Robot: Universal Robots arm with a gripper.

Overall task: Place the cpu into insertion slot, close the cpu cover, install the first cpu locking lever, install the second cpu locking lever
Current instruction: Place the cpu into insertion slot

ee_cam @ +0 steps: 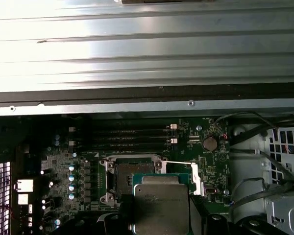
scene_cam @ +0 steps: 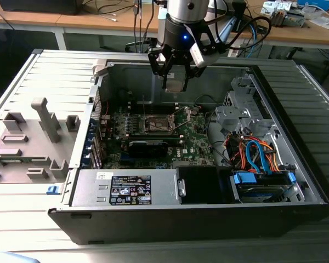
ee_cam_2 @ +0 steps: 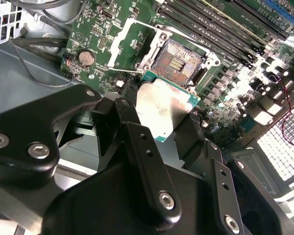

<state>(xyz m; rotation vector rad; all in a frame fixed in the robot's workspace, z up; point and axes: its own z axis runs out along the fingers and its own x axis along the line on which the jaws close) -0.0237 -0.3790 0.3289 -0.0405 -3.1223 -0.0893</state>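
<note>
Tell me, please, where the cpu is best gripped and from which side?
Probably grip the cpu by two opposite edges, from above, as the hand does: it is a thin flat square, and its underside should stay free to face the open insertion slot.

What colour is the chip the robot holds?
The cpu is silver-grey with a green edge; second wrist view.

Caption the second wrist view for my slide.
Gripper holds the cpu over the motherboard, with the uncovered insertion slot in view beyond it.
</note>
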